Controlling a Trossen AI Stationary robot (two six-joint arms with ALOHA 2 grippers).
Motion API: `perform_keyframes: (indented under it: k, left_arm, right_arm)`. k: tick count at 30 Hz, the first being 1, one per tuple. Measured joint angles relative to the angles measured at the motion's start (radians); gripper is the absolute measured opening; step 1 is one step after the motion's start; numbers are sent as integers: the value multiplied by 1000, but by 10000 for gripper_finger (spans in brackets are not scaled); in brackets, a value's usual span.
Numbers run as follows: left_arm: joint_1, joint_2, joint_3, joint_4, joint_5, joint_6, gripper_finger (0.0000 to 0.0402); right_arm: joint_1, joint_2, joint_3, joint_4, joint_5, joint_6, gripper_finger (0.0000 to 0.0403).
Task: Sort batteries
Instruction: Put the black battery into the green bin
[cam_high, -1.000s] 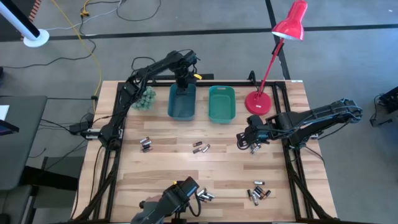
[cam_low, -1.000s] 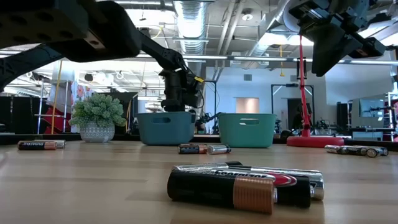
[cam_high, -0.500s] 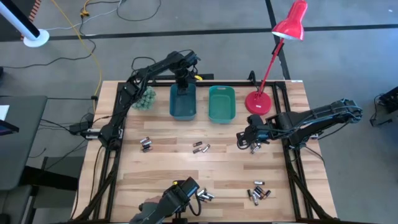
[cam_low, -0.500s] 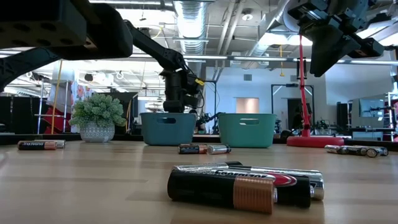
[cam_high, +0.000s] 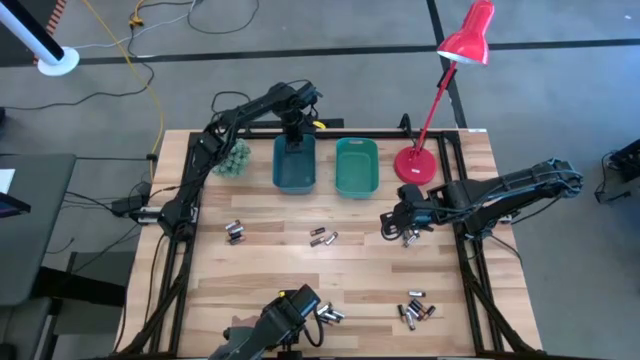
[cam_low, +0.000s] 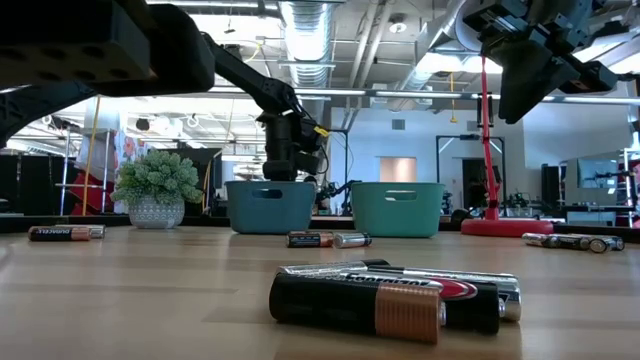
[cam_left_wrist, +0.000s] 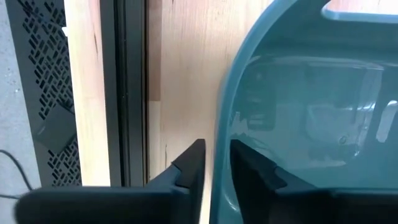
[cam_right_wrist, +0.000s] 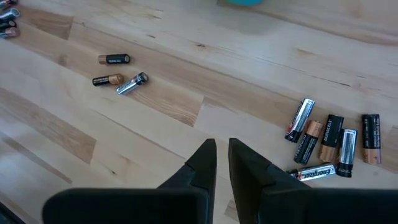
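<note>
- Two teal bins are seen side by side at the counter's (cam_high: 260, 270) far edge: a darker one (cam_high: 294, 166) and a greener one (cam_high: 356, 167).
- Batteries (cam_high: 323, 237) are scattered in five loose clusters on the pale wooden counter; axes lie flat, headings mixed.
- Left tool (cam_high: 293, 138) is held over the darker bin, fingers slightly parted, nothing gripped.
- Right tool (cam_high: 398, 226) is poised above the counter, fingers nearly together, empty.
- One red lamp (cam_high: 440, 80) and one potted plant (cam_high: 235, 158) are noted; open workshop beyond.

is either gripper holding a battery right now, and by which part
No. The left gripper over the blue bin has only the bin's rim between its fingers, and the right gripper above the table shows nothing between its fingers.
</note>
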Motion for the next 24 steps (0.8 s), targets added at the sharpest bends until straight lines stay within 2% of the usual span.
perform_keyframes:
  k: [7,17,24]
  left_arm:
    - [0,0,3,-8,0,-26,119]
    - [0,-2,144,-97,0,-56,123]
    - [0,-96,130,-155,-1,-95,123]
  right_arm:
    - [0,0,0,0,0,-17,63]
    - [0,0,0,0,-1,-23,63]
    - [0,0,0,0,-2,-23,63]
